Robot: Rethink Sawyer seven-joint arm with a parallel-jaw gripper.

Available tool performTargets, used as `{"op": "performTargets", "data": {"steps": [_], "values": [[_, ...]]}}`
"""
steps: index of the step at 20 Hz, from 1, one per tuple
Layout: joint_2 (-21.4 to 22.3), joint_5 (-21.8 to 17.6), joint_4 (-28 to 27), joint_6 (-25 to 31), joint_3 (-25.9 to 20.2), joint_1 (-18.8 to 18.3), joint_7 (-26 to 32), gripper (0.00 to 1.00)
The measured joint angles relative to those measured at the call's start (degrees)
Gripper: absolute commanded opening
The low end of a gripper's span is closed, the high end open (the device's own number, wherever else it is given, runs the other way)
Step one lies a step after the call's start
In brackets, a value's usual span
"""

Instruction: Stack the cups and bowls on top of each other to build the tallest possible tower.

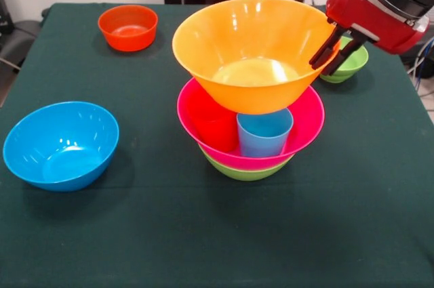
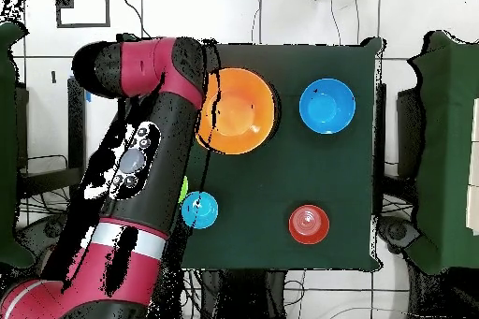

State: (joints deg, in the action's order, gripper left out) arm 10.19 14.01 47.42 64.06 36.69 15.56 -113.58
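My gripper [image 1: 323, 68] is shut on the right rim of the large yellow-orange bowl [image 1: 254, 51], one finger inside and one outside. The bowl hangs over the tower, right at the tops of the red cup [image 1: 215, 125] and light blue cup [image 1: 263, 135]; I cannot tell if it touches them. Both cups stand in the large pink bowl [image 1: 305, 122], which is nested on a medium green bowl [image 1: 245, 171]. From overhead the yellow-orange bowl [image 2: 239, 109] covers the tower. The yellow cup is out of view.
A medium blue bowl [image 1: 61, 144] [image 2: 326, 107] sits near left in the front view. A small orange bowl [image 1: 128, 27] [image 2: 309, 224] sits far left. A small green bowl [image 1: 352, 64] lies behind the gripper. A small blue bowl [image 2: 199, 210] shows beside my arm [image 2: 150, 156].
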Motion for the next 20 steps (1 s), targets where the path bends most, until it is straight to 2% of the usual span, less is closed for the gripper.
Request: {"op": "performTargets", "data": {"steps": [4,5,20], "values": [[-0.2,0.0,0.0,0.0,0.5,0.0,0.0,0.0],[-0.3,-0.1,0.0,-0.2,0.8,0.0,0.0,1.0],[-0.3,-0.6,0.1,-2.3,2.3,0.1,0.0,1.0]]}}
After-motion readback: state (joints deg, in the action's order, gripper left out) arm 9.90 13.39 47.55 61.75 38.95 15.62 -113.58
